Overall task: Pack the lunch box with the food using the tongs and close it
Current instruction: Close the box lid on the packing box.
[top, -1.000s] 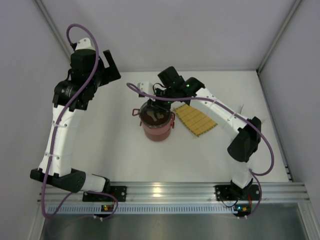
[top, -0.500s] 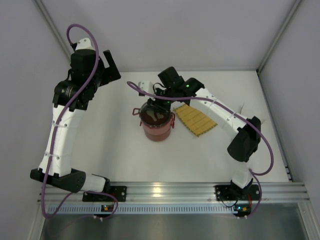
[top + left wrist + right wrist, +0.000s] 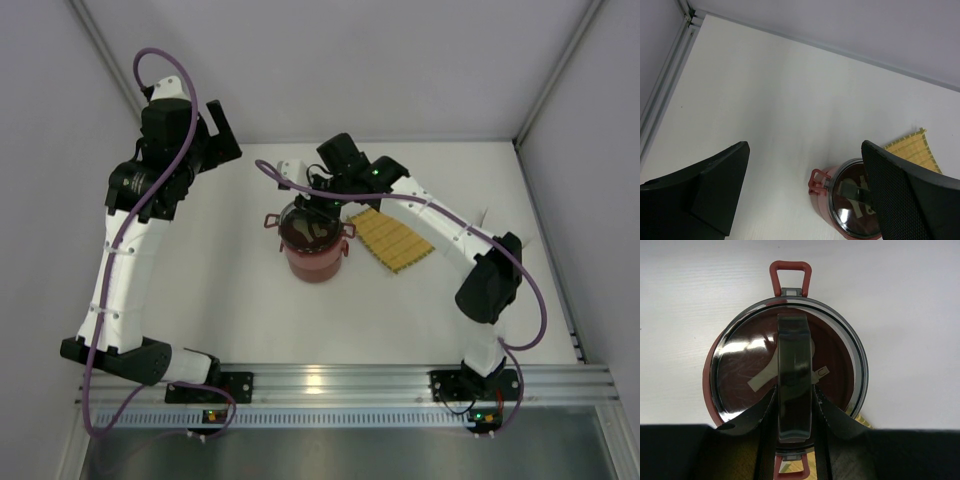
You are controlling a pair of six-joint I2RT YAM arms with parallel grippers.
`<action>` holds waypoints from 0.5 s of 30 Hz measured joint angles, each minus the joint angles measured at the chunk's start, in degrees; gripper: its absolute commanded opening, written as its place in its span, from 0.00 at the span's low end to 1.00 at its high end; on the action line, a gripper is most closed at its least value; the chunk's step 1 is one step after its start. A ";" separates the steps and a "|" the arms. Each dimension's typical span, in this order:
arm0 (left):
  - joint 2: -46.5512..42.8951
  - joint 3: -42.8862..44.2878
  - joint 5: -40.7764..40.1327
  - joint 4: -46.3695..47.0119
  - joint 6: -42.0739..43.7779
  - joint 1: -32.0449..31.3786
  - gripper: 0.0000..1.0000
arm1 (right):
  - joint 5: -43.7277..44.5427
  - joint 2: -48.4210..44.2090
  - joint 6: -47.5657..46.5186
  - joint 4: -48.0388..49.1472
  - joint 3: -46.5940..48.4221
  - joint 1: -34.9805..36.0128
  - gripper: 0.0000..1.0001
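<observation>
The maroon lunch box (image 3: 312, 264) stands mid-table, capped by a clear steel-rimmed lid (image 3: 740, 370) with a dark strap handle (image 3: 794, 350) across it. My right gripper (image 3: 795, 392) is shut on that handle from above, one finger on each side; it also shows from overhead (image 3: 318, 206). A red side clip (image 3: 790, 270) sticks out at the left rim. Beige spoon-like pieces show through the lid. My left gripper (image 3: 805, 150) hangs open and empty, high at the back left (image 3: 222, 130). No food or tongs are in view.
A yellow woven mat (image 3: 392, 238) lies just right of the lunch box, not touching its base, and also shows in the left wrist view (image 3: 910, 149). The enclosure walls meet the table at the back and sides. The aluminium rail (image 3: 330, 380) runs along the near edge.
My right gripper has turned the lid slightly on the box, so the red clip on the left moved a little toward the back. The left arm has not moved.
</observation>
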 measured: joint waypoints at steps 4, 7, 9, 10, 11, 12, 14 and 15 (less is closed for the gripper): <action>0.00 0.00 -0.02 0.00 0.00 0.02 0.98 | 0.00 0.00 0.02 0.37 -0.22 0.00 0.03; 0.00 0.00 -0.02 0.00 0.00 0.00 0.99 | -0.02 -0.07 0.02 0.57 -0.33 0.00 0.03; 0.00 0.00 -0.02 0.00 0.00 0.00 0.99 | -0.02 -0.07 0.00 0.59 -0.37 0.00 0.03; 0.00 0.00 -0.02 0.00 0.00 0.00 0.99 | -0.02 -0.09 0.02 0.61 -0.37 0.00 0.03; 0.00 0.00 0.00 0.00 0.00 0.00 0.99 | 0.00 -0.09 0.00 0.61 -0.39 0.00 0.03; 0.00 0.00 0.00 0.00 0.00 0.00 0.98 | 0.00 -0.13 0.00 0.61 -0.42 0.00 0.03; 0.00 0.00 0.00 0.00 0.00 0.00 0.99 | 0.02 -0.35 0.00 0.92 -0.81 0.00 0.03; 0.00 0.00 -0.02 0.00 0.00 0.00 0.99 | 0.09 -0.48 0.00 1.03 -1.05 0.00 0.03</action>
